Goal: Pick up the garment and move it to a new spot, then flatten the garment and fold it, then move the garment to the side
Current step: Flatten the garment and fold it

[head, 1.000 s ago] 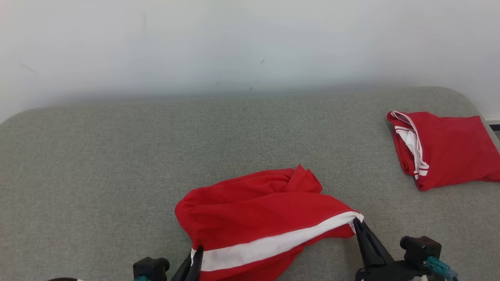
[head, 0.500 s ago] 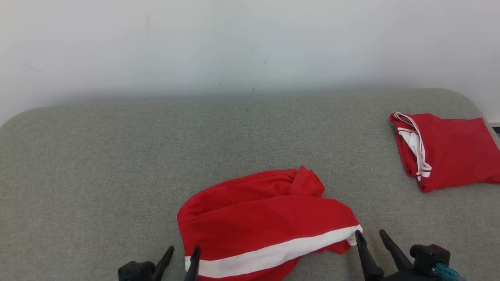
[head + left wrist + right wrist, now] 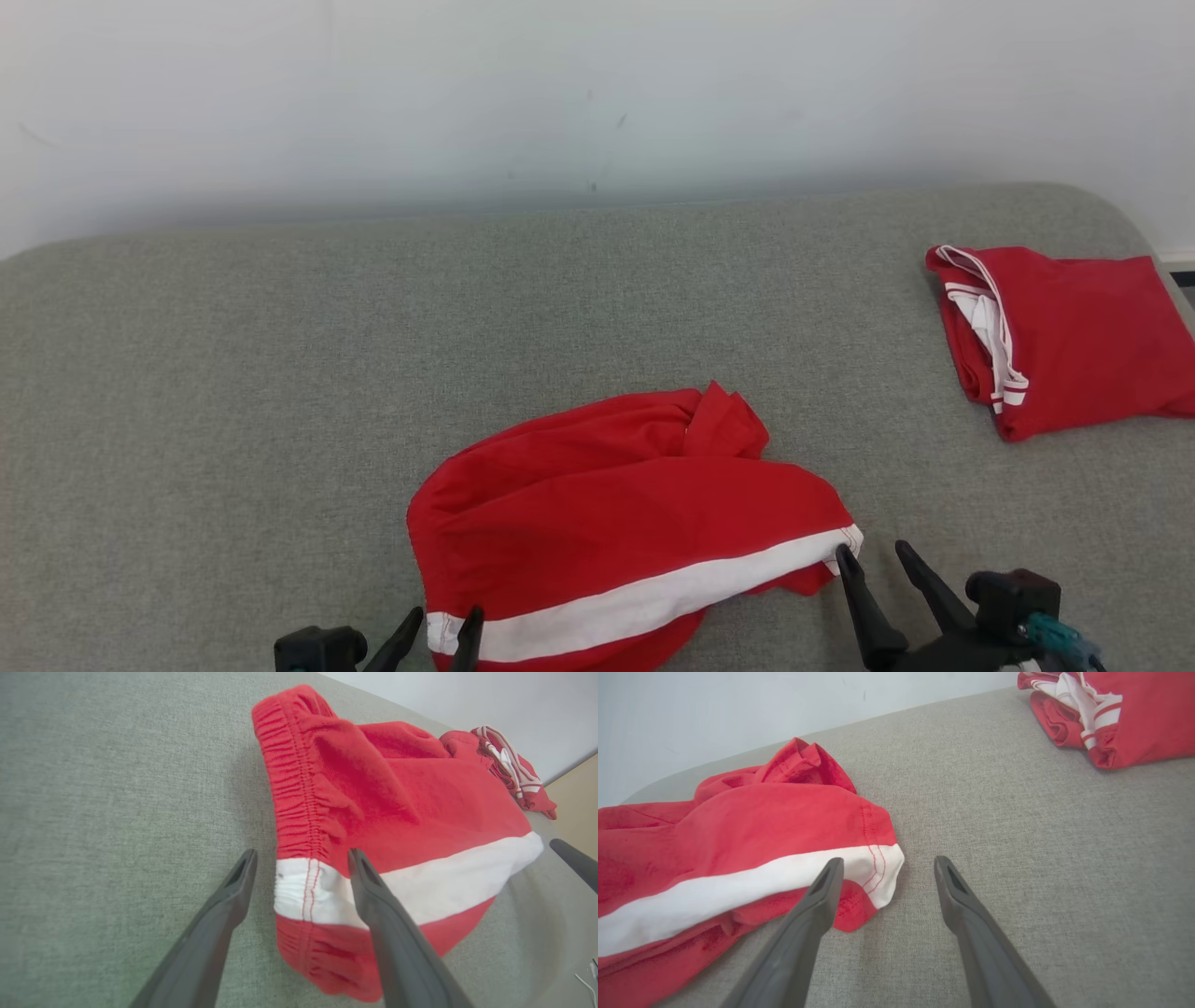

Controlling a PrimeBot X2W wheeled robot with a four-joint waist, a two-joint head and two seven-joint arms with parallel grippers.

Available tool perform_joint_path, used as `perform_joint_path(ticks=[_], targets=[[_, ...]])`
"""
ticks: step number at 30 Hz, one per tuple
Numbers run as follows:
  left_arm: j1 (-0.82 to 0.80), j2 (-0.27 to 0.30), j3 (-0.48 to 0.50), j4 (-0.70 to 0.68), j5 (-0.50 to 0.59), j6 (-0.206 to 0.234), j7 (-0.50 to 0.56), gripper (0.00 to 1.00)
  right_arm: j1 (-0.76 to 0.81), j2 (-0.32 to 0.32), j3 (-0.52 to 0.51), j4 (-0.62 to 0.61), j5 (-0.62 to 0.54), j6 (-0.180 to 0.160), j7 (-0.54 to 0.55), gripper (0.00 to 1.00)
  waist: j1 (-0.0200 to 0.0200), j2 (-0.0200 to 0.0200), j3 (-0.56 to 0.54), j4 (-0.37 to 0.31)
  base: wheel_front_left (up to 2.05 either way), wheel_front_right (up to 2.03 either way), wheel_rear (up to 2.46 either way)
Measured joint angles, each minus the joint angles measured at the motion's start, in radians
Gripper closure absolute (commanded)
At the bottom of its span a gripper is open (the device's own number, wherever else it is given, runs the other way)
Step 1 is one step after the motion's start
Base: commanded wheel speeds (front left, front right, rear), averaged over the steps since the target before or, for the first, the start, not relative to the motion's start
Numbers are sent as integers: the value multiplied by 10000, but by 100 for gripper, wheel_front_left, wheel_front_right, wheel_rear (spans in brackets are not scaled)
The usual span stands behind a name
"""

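Left gripper (image 3: pixel 302 854): open, fingers spread wide, nothing gripped. The garment's elastic waistband end lies in the gap between them. The right-hand finger passes over the cloth; contact cannot be told.
Right gripper (image 3: pixel 888 861): open and empty. Its gap stands over the garment's hem corner and bare pad.
Garment (image 3: pixel 616 523): red with one white stripe, lying in a loose, crumpled mound. It spans the space between the two grippers and bulges ahead of both. The stripe runs from the left gripper's gap to the hem corner at the right gripper.
Hem corner (image 3: pixel 878 872): white-tipped, flat on the pad, just beside the right gripper's left finger and reaching into its gap.
Pad (image 3: pixel 280 373): grey woven fabric under both grippers, reaching far ahead of them.
Folded garment (image 3: pixel 1074 336): red with white trim, well ahead of the right gripper and to its right, near the pad's edge, well apart from the garment.
Wall (image 3: pixel 560 93): pale, rising beyond the pad's far edge.
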Motion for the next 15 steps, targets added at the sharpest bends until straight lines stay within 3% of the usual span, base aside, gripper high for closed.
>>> perform_joint_path(ticks=[7, 8, 9, 10, 15], targets=[[13, -105, -27, 117, -433, -196, 265, 0, -846, 31, 370, 1221, 107, 2, 201, 0, 1, 0, 109, 3, 0, 0, 0], [2, -100, -90, 211, -416, -232, 307, 14, -960, 29, 485, 1461, 144, 0, 215, 60, 1, 0, 86, 27, 0, 0, 0], [-20, -92, -144, 309, -380, -278, 357, 96, -1048, 27, 568, 1647, 207, 0, 188, 100, 1, 0, 51, 48, 0, 0, 0], [-38, -128, -107, 345, -408, -282, 286, 100, -1120, 35, 671, 1785, 290, 0, 153, 100, 1, 0, 11, 69, 0, 0, 0], [-131, -186, -105, 326, -372, -305, -6, 100, -1198, -29, 961, 2148, 669, 0, -155, 100, 0, 0, -233, 164, 0, 0, 0]])
